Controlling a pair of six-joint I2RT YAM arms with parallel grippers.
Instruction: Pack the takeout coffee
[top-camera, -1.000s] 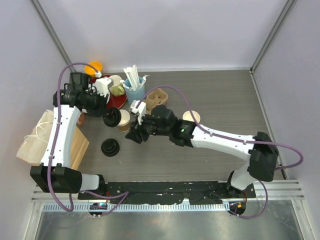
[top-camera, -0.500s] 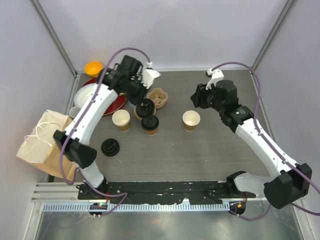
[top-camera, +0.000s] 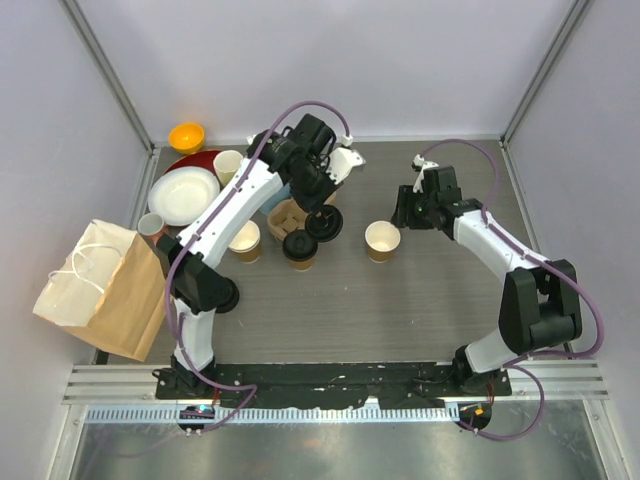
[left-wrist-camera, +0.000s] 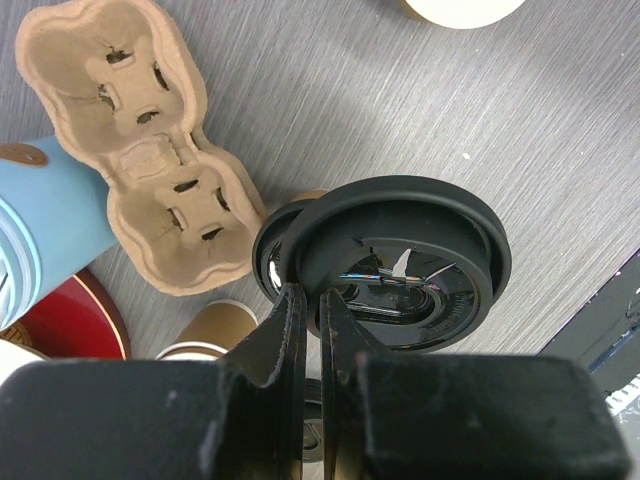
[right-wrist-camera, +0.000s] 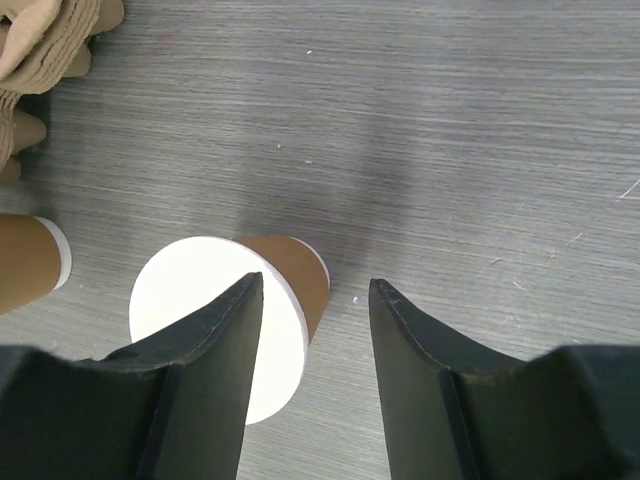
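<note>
My left gripper (top-camera: 322, 212) (left-wrist-camera: 310, 297) is shut on the rim of a black sip lid (top-camera: 326, 226) (left-wrist-camera: 400, 262), held above the table just right of a lidded kraft cup (top-camera: 300, 248). That cup's lid (left-wrist-camera: 268, 262) peeks out beneath the held one. An open kraft cup (top-camera: 382, 240) (right-wrist-camera: 215, 325), cream-white inside, stands mid-table. My right gripper (top-camera: 402, 216) (right-wrist-camera: 315, 288) hovers open over its right rim, the left finger (right-wrist-camera: 215, 330) above the cup mouth. Another open cup (top-camera: 243, 240) (left-wrist-camera: 212, 338) stands left of the lidded one.
A pulp cup carrier (top-camera: 286, 214) (left-wrist-camera: 140, 150) lies behind the cups. A blue cup (left-wrist-camera: 40, 230), red plate (left-wrist-camera: 75, 320), white plate (top-camera: 185, 195), pale mug (top-camera: 228, 165) and orange bowl (top-camera: 187, 135) crowd the back left. A brown paper bag (top-camera: 100, 290) stands at the left edge.
My left gripper has carried the black lid to the right, past the lidded cup. My right gripper has dropped down and right to the open cup, its jaws wider.
</note>
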